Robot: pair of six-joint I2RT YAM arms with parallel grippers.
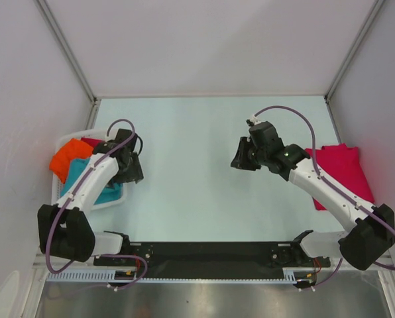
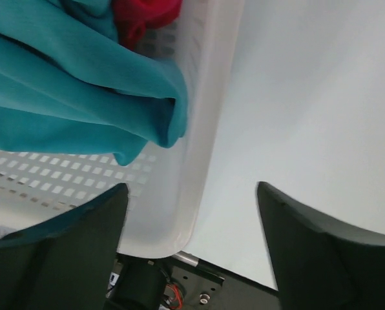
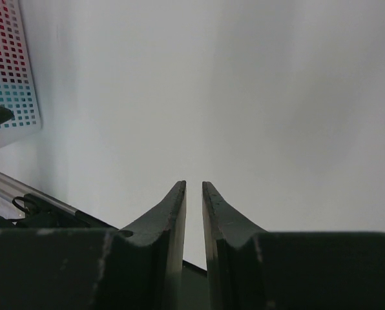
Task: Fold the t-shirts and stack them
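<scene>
Fingers [image 2: 76, 252] of the left gripper [image 2: 192, 187] stand wide apart with nothing between them but the rounded rim of the white slatted basket [image 2: 196, 129], which runs up through the gap. One finger hangs over the inside of the basket, the other over the pale table [image 2: 309, 97]. Just beyond the inner finger the teal t-shirt [image 2: 63, 97] lies bunched in folds against the basket wall, its lowest fold close to the fingertip but not touching it. Farther in, a crimson-pink t-shirt [image 2: 147, 16] is crumpled behind the teal one. From above, an orange t-shirt [image 1: 68, 158] spills over the basket's far left corner.

Right gripper [image 3: 194, 187] fingers [image 3: 163, 226] are drawn nearly together, only a thin slit between them, and they grip nothing. They hang over bare table near the middle, well apart from every shirt. A second crimson-pink t-shirt [image 1: 340, 169] lies flat on the table at the right edge, behind the right arm's forearm, partly covered by it.
</scene>
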